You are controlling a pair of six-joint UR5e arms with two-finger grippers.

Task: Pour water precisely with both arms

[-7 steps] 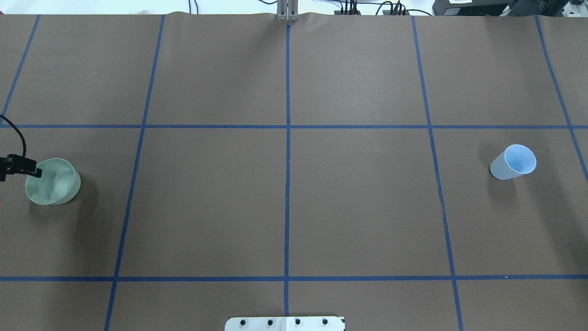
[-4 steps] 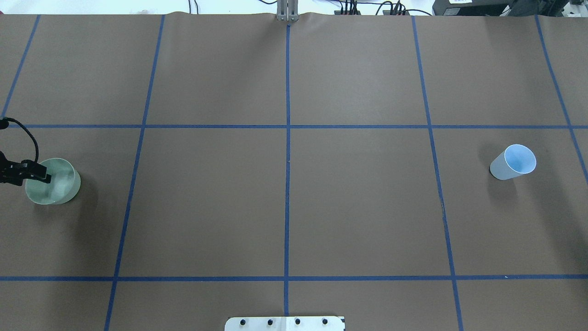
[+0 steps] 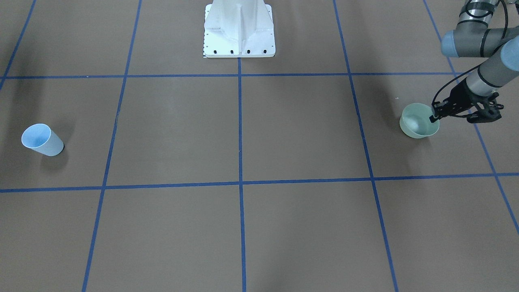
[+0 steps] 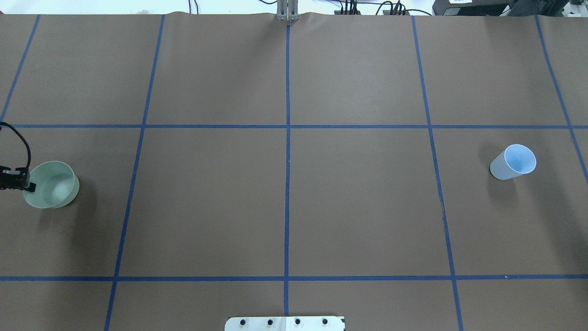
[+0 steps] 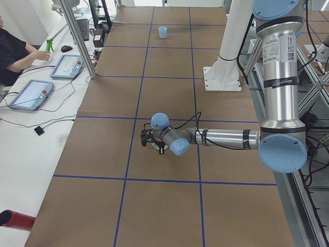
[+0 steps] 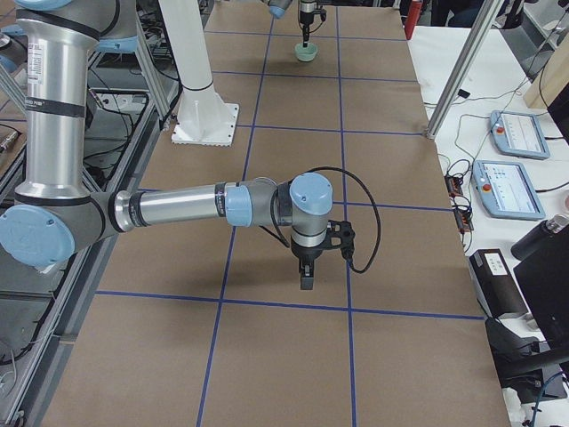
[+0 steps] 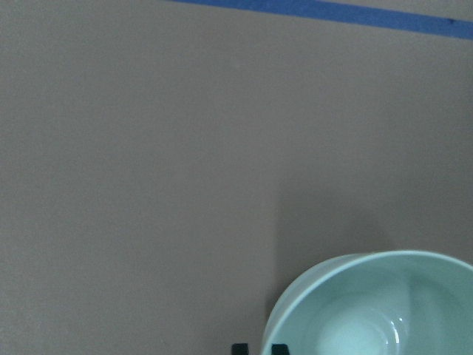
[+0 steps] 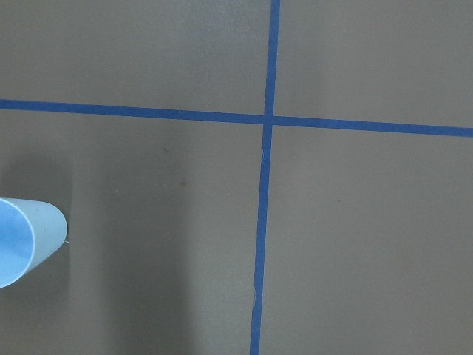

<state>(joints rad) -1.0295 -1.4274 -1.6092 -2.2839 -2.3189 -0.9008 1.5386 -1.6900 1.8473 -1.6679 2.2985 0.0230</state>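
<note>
pale green bowl (image 3: 408, 129) looks light, stiff and slick, and its water (image 7: 369, 336) should slosh easily. your left gripper (image 3: 434, 118) pinches the rim. whether the right gripper (image 6: 307, 277) is clenched, you cannot tell.

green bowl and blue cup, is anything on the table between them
Nothing. Between the bowl and the cup the overhead view shows only bare brown table crossed by blue tape lines.

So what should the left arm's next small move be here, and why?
Probably close the left end effector firmly on the green bowl. In the wrist view its fingertips straddle the bowl's rim, the bowl looks unlifted, and a firm pinch cannot be confirmed.
</note>
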